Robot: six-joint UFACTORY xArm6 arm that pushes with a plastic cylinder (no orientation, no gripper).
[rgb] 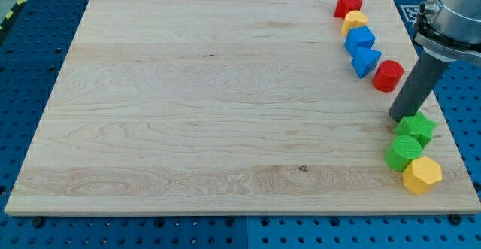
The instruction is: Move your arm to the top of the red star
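Observation:
The red star lies near the top right corner of the wooden board. My tip is at the view's right edge of the board, far below the star, just above the green star and below right of the red cylinder. Between the red star and my tip runs a line of blocks: a yellow block, a blue cube, a blue triangular block and the red cylinder.
Below the green star sit a green cylinder and a yellow hexagonal block near the board's lower right corner. The board rests on a blue perforated table.

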